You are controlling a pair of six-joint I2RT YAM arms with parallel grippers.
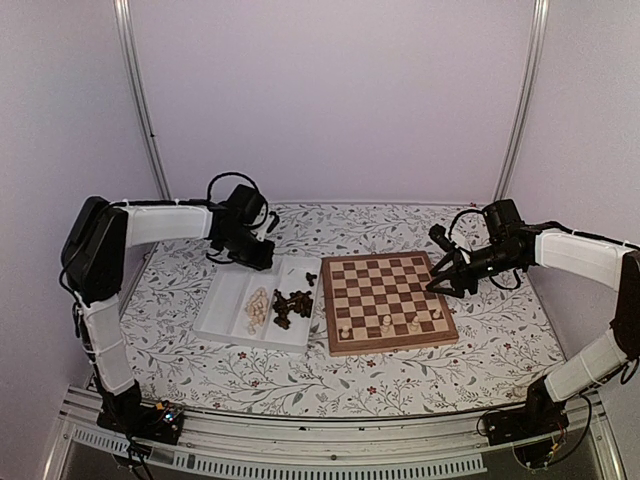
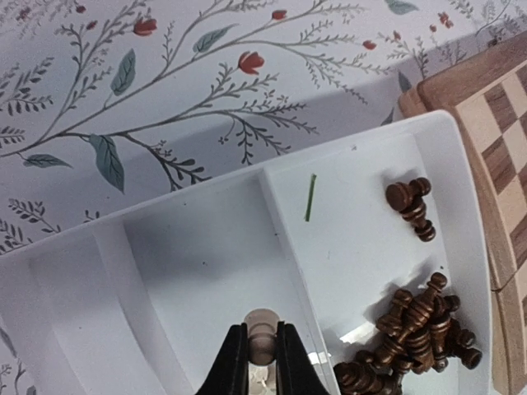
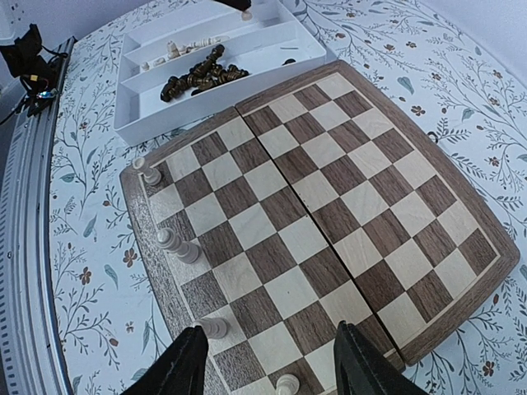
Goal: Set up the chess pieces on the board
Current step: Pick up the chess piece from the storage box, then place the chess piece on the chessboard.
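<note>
My left gripper (image 2: 262, 331) is shut on a pale cream chess piece (image 2: 263, 322) and holds it over the white tray's middle compartment; from above it hangs at the tray's far edge (image 1: 258, 256). Loose cream pieces (image 1: 258, 308) and dark brown pieces (image 1: 291, 304) lie in the tray. The dark pile (image 2: 416, 325) shows in the right compartment. The board (image 1: 388, 298) carries several cream pieces along its near row (image 1: 385, 324). My right gripper (image 3: 272, 370) is open and empty above that row, by the board's right edge (image 1: 447, 281). Upright cream pieces (image 3: 178, 245) stand near its left finger.
The white three-compartment tray (image 1: 222, 305) lies left of the board, almost touching it. A small group of dark pieces (image 2: 411, 206) lies apart in the right compartment, next to a thin green sliver (image 2: 310, 197). The floral tablecloth (image 1: 300, 375) covers the table.
</note>
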